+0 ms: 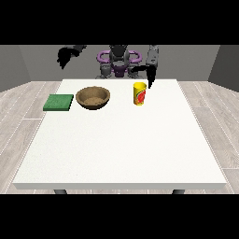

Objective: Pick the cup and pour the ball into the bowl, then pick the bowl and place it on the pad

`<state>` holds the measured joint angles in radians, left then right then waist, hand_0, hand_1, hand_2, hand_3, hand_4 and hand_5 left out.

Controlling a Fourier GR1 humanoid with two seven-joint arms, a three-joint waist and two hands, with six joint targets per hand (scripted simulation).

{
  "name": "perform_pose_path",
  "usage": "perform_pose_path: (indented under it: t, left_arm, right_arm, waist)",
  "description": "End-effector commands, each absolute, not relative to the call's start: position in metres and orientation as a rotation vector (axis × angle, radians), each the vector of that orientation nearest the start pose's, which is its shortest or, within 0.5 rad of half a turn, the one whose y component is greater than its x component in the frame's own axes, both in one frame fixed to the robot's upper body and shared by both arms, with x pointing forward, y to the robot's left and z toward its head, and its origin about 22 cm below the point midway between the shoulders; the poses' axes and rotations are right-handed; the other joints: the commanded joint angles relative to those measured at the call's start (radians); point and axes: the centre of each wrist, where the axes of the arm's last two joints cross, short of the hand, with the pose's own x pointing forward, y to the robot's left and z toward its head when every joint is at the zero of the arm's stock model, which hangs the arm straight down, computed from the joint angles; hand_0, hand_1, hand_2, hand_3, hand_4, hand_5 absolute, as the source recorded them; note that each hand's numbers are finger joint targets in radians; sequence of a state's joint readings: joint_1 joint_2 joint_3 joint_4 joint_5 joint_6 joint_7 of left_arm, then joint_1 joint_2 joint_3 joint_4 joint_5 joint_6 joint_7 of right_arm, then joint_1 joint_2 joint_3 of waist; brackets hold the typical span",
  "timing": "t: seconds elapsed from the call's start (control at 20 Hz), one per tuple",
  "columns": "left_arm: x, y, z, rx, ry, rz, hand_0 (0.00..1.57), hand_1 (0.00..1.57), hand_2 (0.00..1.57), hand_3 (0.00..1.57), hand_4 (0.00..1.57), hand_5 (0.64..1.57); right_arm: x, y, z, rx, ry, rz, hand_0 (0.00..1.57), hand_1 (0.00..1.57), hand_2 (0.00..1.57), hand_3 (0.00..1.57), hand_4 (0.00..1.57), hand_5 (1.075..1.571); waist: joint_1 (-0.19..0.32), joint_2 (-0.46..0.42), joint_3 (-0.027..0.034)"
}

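front view, cup: yellow cup (139,94) with a red mark stands upright on the white tabletop (121,149), right of centre, towards the robot's edge. Long axis vertical, mouth up.
front view, ball: not visible; presumably down inside the cup, cannot confirm.
front view, bowl: brown bowl (93,98) sits upright on the tabletop, left of the cup, apart from it, with a bare strip between.
front view, pad: green pad (59,102) lies flat, just beside the bowl on its left, near the tabletop's left edge.
front view, hand at the view's right: black hand (148,73) hangs just above and behind the cup, slightly to its right. One dark finger points down towards the rim, the thumb juts left. Fingers look apart, closed on nothing, not touching the cup.
front view, hand at the view's left: black hand (65,55) is raised, beyond the tabletop's far left corner, well apart from everything. Whether its fingers are apart or together: cannot tell.
key relation: cup lies below and slightly towards the camera from the fingers of the hand at the view's right. That hand is much the nearer.
judged step: reach for the cup, grasp not yet made.
next move, judged: descend and come forward, close on the cup's side wall, keeping it upright until it is over the bowl.
risk, judged: the down-pointing finger clips the rim and tips the cup.
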<state>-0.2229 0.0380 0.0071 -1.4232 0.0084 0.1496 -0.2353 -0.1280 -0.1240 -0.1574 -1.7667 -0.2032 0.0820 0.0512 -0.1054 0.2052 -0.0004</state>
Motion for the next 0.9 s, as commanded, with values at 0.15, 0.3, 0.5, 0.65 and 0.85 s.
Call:
perform_pose_path:
  t: [0.15,0.3,0.5,0.65,0.85]
  left_arm:
    - [0.313,0.223,-0.024,0.079,-1.764,-0.028,0.0,0.0,0.0,0.0,0.0,1.441]
    - [0.306,0.232,-0.049,0.055,-1.77,-0.024,0.0,0.0,0.0,0.0,0.14,1.433]
    - [0.323,0.227,-0.056,0.067,-1.748,-0.004,0.0,0.0,0.0,0.0,0.2,1.42]
    - [0.317,0.216,-0.065,0.048,-1.793,-0.021,0.0,0.0,0.0,0.0,0.21,1.435]
    - [0.335,0.232,-0.068,0.129,-1.8,0.064,0.0,0.0,0.0,0.0,0.89,1.555]
  right_arm:
    - [0.26,-0.292,0.062,0.066,-1.783,-0.052,0.0,0.0,0.0,0.0,0.67,1.56]
    - [0.262,-0.299,0.06,0.041,-1.791,-0.059,0.0,0.0,0.0,0.0,0.67,1.56]
    - [0.27,-0.304,0.065,0.03,-1.794,-0.056,0.0,0.0,0.0,0.0,0.68,1.563]
    - [0.274,-0.326,0.054,-0.008,-1.803,-0.052,0.0,0.0,0.0,0.0,0.67,1.563]
    - [0.273,-0.325,0.072,0.072,-1.839,-0.044,0.0,0.0,0.0,0.0,0.67,1.566]
  waist:
    - [0.0,-0.06,0.0003]
    - [0.008,-0.049,0.0001]
    - [-0.003,-0.045,0.0001]
    - [0.02,-0.022,0.0003]
    - [-0.041,0.0,0.0]
